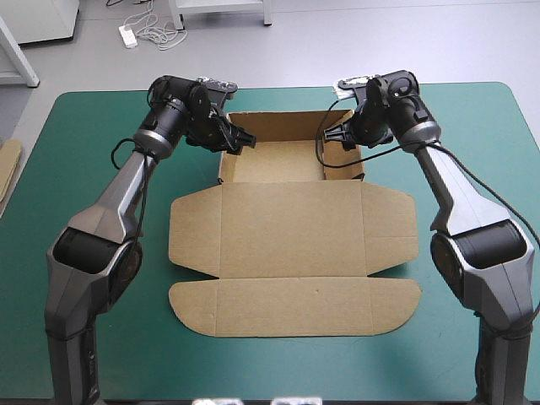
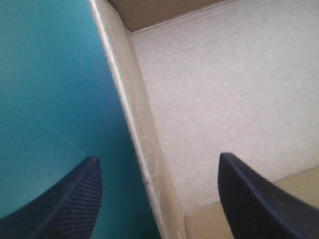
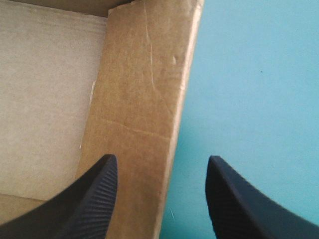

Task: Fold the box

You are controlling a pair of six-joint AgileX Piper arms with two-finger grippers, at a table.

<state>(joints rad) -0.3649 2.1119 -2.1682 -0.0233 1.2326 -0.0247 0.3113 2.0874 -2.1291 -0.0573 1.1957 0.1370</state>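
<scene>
Clad in glossy dark grey shells along the left arm (image 1: 118,202) and right arm (image 1: 460,198), bulky and rounded at the lower joints, slimmer toward black wrists. Tipped by left gripper (image 1: 245,138) and right gripper (image 1: 332,135), each with two broad black fingers (image 2: 70,204), fin-curved, finely ribbed.

Brown cut-cardboard box (image 1: 291,232), centred on the teal-green cover (image 1: 84,169). Far part: an open tray, walls raised. Lid and flaps lie flat nearer.

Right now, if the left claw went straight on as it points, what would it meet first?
Likely the left wall of the box: its top edge runs between the fingers of the open left claw, one over the teal-green cover, one over the box floor. Depth is unclear.
</scene>
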